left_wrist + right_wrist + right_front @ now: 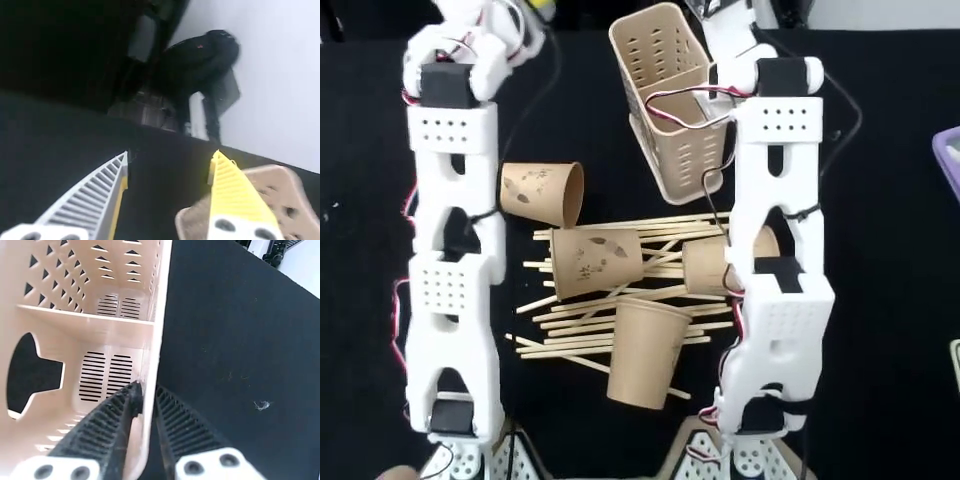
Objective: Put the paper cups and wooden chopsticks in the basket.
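The beige slotted basket [665,60] stands upright at the far middle of the table. My right gripper [146,390] is shut on the basket's side wall [155,315], one finger inside and one outside; from above it [720,40] sits at the basket's right rim. My left gripper [171,155] is open and holds nothing, raised at the far left [520,20], with a basket corner [285,190] beside its yellow finger. Several paper cups lie on their sides [542,193] [595,260] [645,352]; one [705,265] is partly hidden by the right arm. Wooden chopsticks [570,330] lie scattered under them.
The table is covered in black cloth [880,300]. A purple object [948,160] shows at the right edge. Red and black cables hang beside both arms. A dark bag [200,55] stands against a white wall beyond the table.
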Motion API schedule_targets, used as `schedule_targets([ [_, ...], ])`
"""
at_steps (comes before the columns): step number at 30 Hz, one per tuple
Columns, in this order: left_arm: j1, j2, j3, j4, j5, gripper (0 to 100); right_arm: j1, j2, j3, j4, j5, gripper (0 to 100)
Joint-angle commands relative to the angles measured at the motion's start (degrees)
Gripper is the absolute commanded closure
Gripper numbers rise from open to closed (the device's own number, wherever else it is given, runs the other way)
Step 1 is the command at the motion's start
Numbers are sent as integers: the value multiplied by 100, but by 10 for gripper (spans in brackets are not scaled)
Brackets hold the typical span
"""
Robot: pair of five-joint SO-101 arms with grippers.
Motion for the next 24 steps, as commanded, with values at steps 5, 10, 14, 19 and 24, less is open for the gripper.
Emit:
schedule_targets([
  [5, -127, 255, 40, -105, 97, 740, -167, -233, -31, 44, -615, 988],
  [10, -101, 220, -4, 281, 79, 739, -308, -567, -22, 290, -352, 988],
  [14, -136, 220, -804, 1222, 62, 737, -404, -796, -22, 536, -431, 988],
  [19, -154, -97, -760, 2356, 62, 737, -668, -1042, -22, 633, -677, 988],
  [24, -295, -466, -769, 2664, -185, 737, -958, -1138, -22, 791, -686, 988],
])
